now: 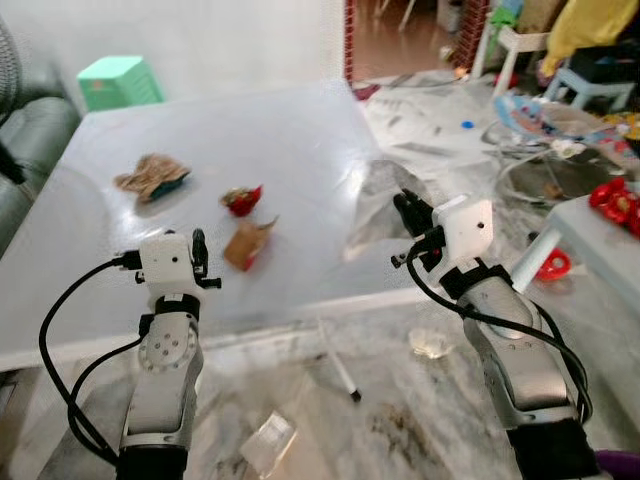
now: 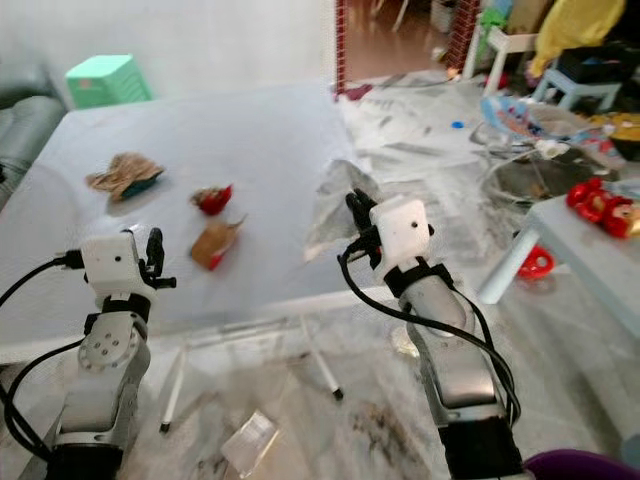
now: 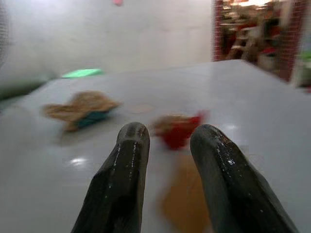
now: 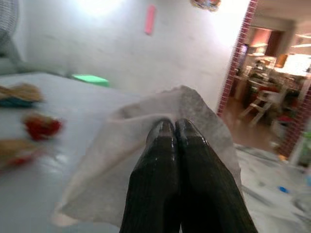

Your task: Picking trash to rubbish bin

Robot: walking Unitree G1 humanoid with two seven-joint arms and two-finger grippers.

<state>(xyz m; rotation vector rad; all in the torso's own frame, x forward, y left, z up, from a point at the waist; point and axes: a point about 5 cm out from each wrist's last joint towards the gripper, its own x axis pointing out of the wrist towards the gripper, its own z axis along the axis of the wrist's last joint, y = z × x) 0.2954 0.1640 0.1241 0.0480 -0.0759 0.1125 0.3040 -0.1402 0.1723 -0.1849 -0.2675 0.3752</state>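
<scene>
**A:** How far along are we with the trash?

**B:** Early, by our reckoning. Our right gripper (image 4: 174, 127) has its two fingers pressed together on a thin, pale tissue sheet (image 4: 121, 165), which hangs out from the fingertips over the right edge of the white table (image 1: 250, 140). That is one piece in hand. We cannot make out a rubbish bin, so nothing looks delivered yet.

**A:** And what is left on the table?

**B:** Three pieces, one on the left half and two near the middle. A brown wrapper (image 1: 247, 243) lies nearest the front edge. A red wrapper (image 1: 242, 199) sits just behind it, toward the table's middle. A crumpled brown and teal packet (image 1: 152, 176) lies further back and nearer the left edge.

**A:** Where is our left gripper (image 3: 167, 138) against those?

**B:** It hovers at the table's front edge with its fingers apart and nothing between them. The brown wrapper lies just beside it, toward the table's middle. Through the wrist camera, the red wrapper shows right in the gap between the fingers, with the brown one lower and nearer, blurred.

**A:** So what remains, as we judge it?

**B:** Carrying the tissue sheet to a bin, then clearing those three off the table.
</scene>
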